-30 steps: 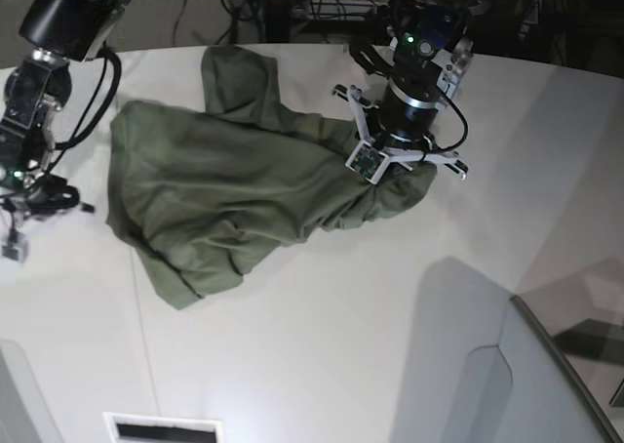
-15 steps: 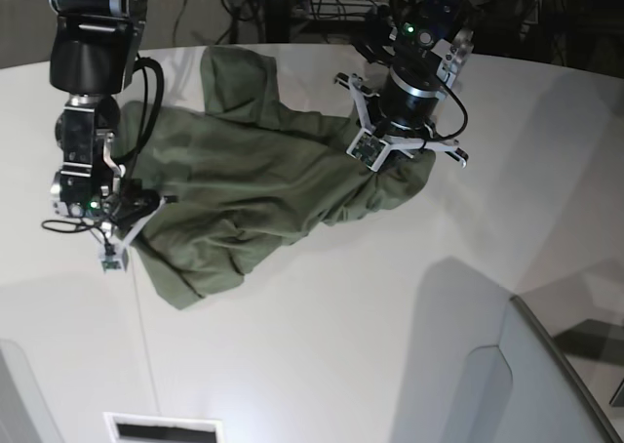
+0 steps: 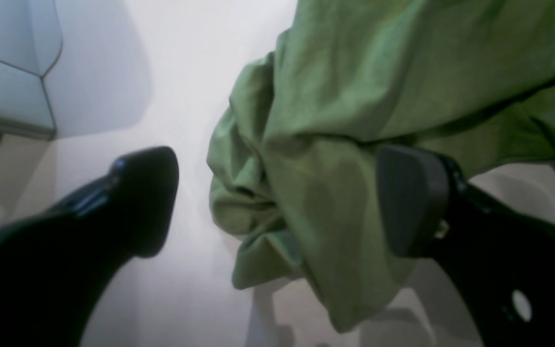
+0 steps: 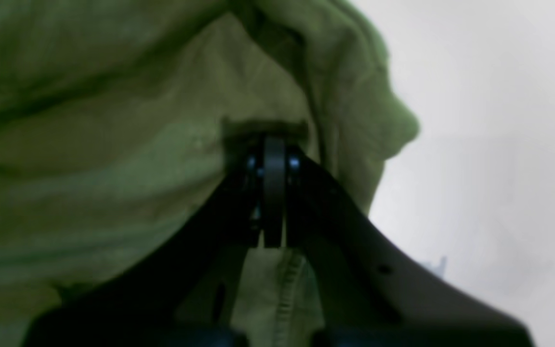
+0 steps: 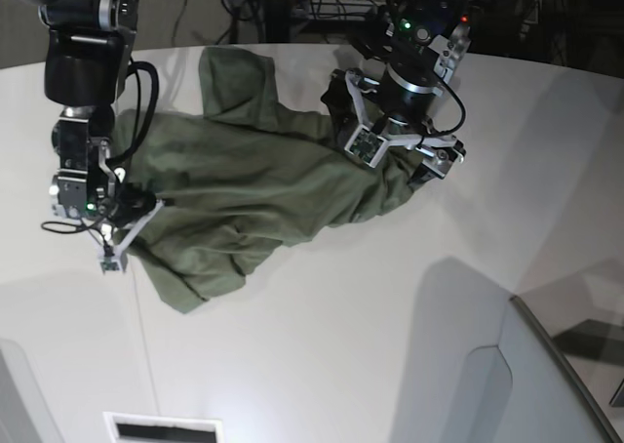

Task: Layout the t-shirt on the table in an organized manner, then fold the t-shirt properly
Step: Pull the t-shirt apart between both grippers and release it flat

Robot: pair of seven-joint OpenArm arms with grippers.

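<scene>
The shirt (image 5: 253, 175) lies rumpled on the table (image 5: 283, 365); flattening appears incomplete, and folding remains. The left gripper (image 3: 277, 207) is spread wide above it, holding nothing. The right gripper (image 4: 272, 144) is closed at the shirt; whether fabric is pinched cannot be determined.

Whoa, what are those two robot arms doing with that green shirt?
They're working on laying out and folding the t-shirt, which is still a crumpled heap on the white table. The right arm's fingers are shut at one side of the shirt and look like they're pinching a bit of it. The left arm's fingers are wide open over the other side, not holding anything. No neat fold yet!
</scene>
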